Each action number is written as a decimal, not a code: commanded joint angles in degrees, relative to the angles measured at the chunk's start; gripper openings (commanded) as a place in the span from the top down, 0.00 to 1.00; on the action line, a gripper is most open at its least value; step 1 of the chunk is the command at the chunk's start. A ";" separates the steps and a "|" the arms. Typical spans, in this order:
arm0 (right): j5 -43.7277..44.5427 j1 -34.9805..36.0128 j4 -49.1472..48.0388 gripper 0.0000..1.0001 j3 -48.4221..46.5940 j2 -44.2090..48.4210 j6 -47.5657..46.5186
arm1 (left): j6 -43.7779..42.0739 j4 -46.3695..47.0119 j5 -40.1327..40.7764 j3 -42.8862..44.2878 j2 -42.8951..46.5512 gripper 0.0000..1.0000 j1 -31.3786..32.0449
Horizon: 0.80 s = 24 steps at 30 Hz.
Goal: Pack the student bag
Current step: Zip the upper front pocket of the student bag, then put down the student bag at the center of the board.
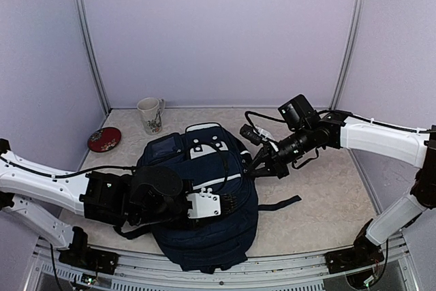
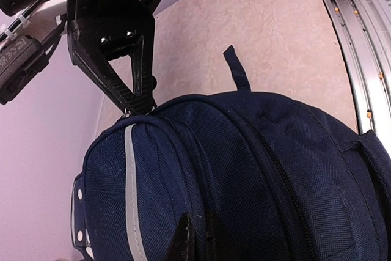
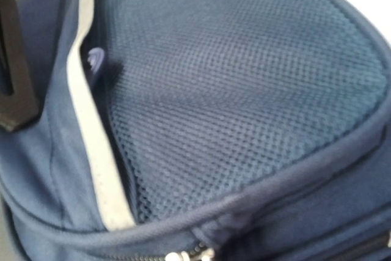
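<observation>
Item 1. The student bag (image 1: 204,236) is found lying flat on the table (image 1: 327,189), at the centre of the surface and toward its 6 o'clock edge. The handle end is turned toward 12 o'clock. A black strap (image 1: 279,204) trails out from the bag's side toward 3 o'clock and rests on the table top.

Item 2. The left gripper (image 1: 230,202) is brought in from 9 o'clock and is laid over the middle of the bag. In the left wrist view its fingers (image 2: 183,239) are seen closed together, tips pressed against the navy fabric. Whether a fold of cloth is caught between them cannot be told.

Item 3. The right gripper (image 1: 253,168) is set at the bag's 2 o'clock edge. From the left wrist view its jaws are seen drawn shut, with the tips meeting on the seam at the end of the grey stripe (image 2: 129,181). Whether anything is pinched there cannot be told.

Item 4. In the right wrist view a navy mesh panel (image 3: 232,90) is shown close up, bordered by the stripe, with a zip pull (image 3: 195,252) at 6 o'clock.

Item 5. A mug (image 1: 150,114) is noted upright at 11 o'clock of the table, and a red dish (image 1: 104,139) at 10 o'clock, the mug close by the bag and the dish well apart from it.
</observation>
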<state>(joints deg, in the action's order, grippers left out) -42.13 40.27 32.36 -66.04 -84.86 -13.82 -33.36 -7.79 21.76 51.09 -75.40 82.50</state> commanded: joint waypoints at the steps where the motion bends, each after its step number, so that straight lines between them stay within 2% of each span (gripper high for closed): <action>1: 27.23 -8.19 -17.39 1.00 -2.22 -0.47 3.81 | -1.09 -7.52 -16.76 -2.04 1.33 1.00 4.50; 2: 28.75 -8.21 -18.10 1.00 -1.47 -0.44 3.82 | -1.02 -6.64 -17.35 -2.71 1.92 1.00 4.20; 3: 28.65 -8.19 -18.62 0.95 -0.71 -0.21 3.65 | -0.77 -5.79 -17.80 -3.37 2.58 1.00 3.73; 5: 22.71 -8.11 -19.62 0.72 1.23 1.20 3.46 | 0.66 -3.39 -17.30 -4.58 3.94 1.00 2.40; 6: 20.04 -8.03 -20.26 0.65 2.50 2.39 3.65 | 1.56 -2.24 -16.80 -4.91 4.48 1.00 1.56; 9: 13.52 -8.09 -21.73 0.52 6.93 6.88 4.48 | 4.68 0.08 -14.41 -3.99 4.94 0.99 0.24; 10: 11.86 -8.10 -21.77 0.49 8.19 8.41 4.98 | 6.06 0.61 -13.59 -3.15 4.68 0.86 0.24; 13: 10.30 -8.10 -22.61 0.47 11.78 13.12 8.05 | 9.32 0.20 -12.95 0.25 3.52 0.36 0.39; 17: 10.27 -8.04 -27.15 0.47 16.30 18.00 15.87 | 13.60 -4.94 -16.14 7.46 4.09 0.05 2.03; 18: 9.69 -8.02 -28.74 0.47 17.65 18.71 17.93 | 15.56 -4.91 -16.68 8.44 5.31 0.02 2.13; 20: 9.14 -7.59 -31.71 0.47 20.19 19.77 21.23 | 22.81 -4.28 -14.32 8.55 8.71 0.01 -0.42; 22: 11.21 -6.93 -34.73 0.49 22.34 20.33 24.88 | 34.52 -7.55 -9.88 8.18 11.66 0.01 -9.54; 24: 12.51 -6.70 -38.43 0.50 23.99 19.65 28.81 | 44.21 -11.98 -5.92 6.00 14.81 0.01 -23.65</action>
<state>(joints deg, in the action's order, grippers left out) -31.57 32.56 2.46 -45.39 -64.97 5.10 -10.41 -12.27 7.57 58.35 -66.32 77.65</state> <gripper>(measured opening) 0.498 0.989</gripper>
